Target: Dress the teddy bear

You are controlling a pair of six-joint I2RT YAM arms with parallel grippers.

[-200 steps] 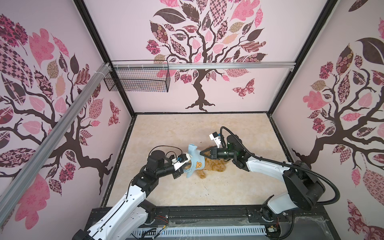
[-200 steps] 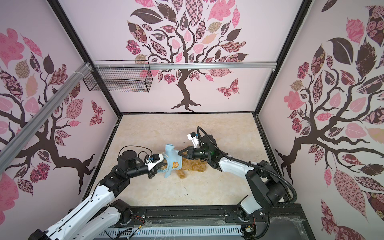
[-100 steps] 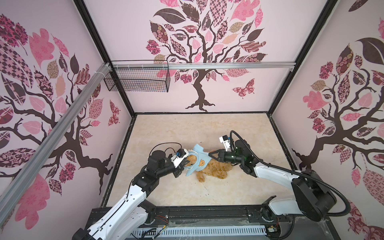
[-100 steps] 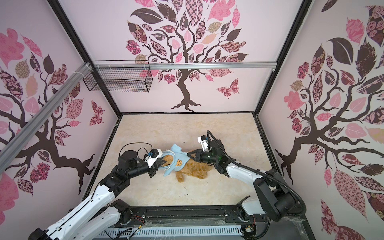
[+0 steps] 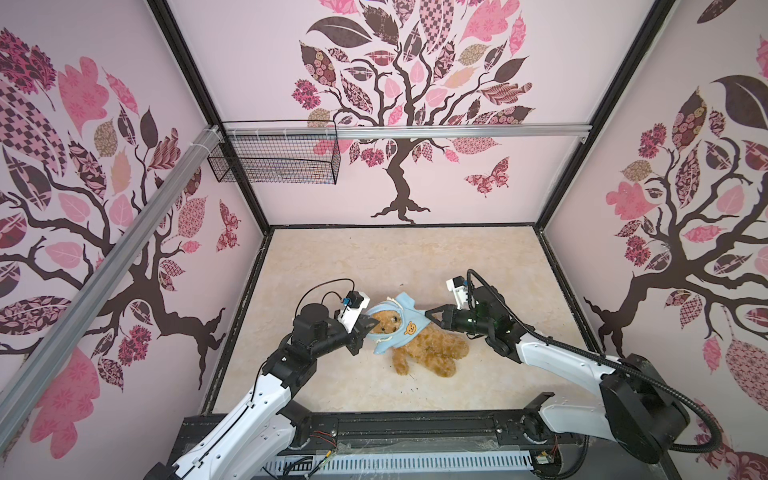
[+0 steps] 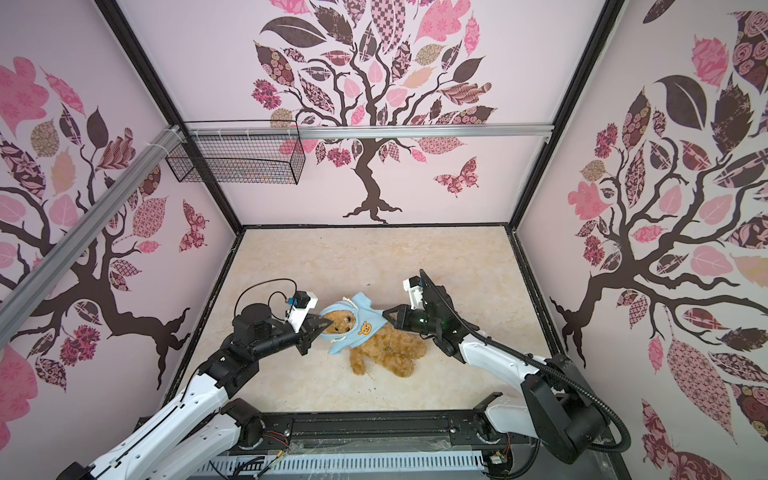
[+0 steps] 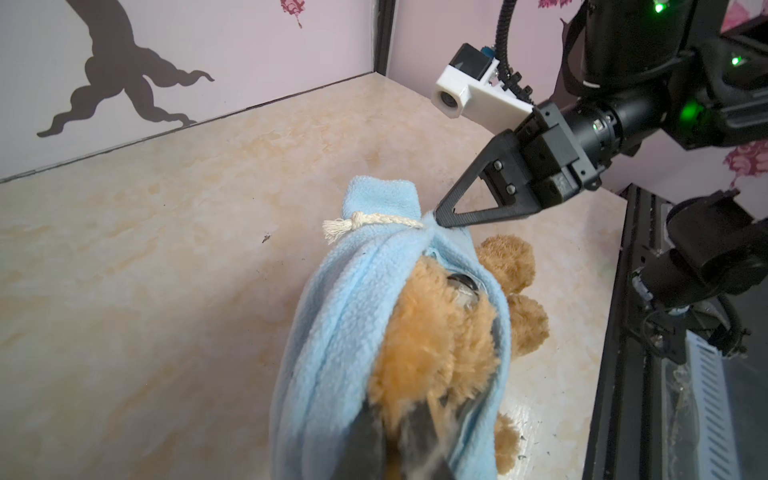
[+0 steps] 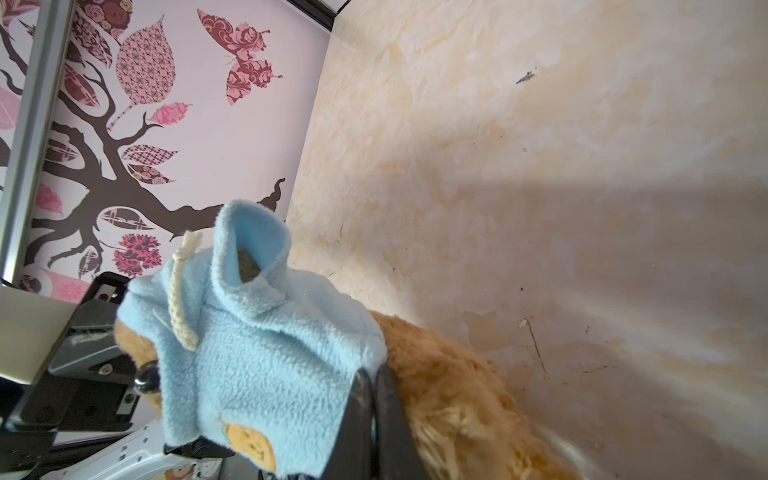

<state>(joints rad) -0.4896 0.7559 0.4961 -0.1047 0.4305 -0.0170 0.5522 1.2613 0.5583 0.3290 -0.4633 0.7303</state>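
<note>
The golden-brown teddy bear [image 5: 434, 351] [image 6: 390, 347] is held up by its head above the beige floor, legs toward the right. A light-blue hooded shirt [image 5: 401, 328] [image 6: 359, 326] covers its head and chest, and the face shows through the opening. My left gripper [image 5: 368, 325] [image 6: 327, 325] [image 7: 399, 440] is shut on the bear's head [image 7: 432, 332], inside the shirt's opening. My right gripper [image 5: 429, 316] [image 6: 387, 314] [image 8: 374, 399] is shut on the shirt [image 8: 270, 345] at the opposite edge, against the bear's fur [image 8: 461, 395]. The shirt is stretched between the bear's head and my right gripper.
A black wire basket [image 5: 274, 156] hangs on the back-left rail, high above the floor. Patterned walls close in the floor [image 5: 395, 262] on three sides, and a black frame rail [image 5: 415, 426] runs along the front.
The right gripper has pulled its side of the shirt to the right. The bear's face has come out through the shirt's opening, and the bear is still held up by its head.
</note>
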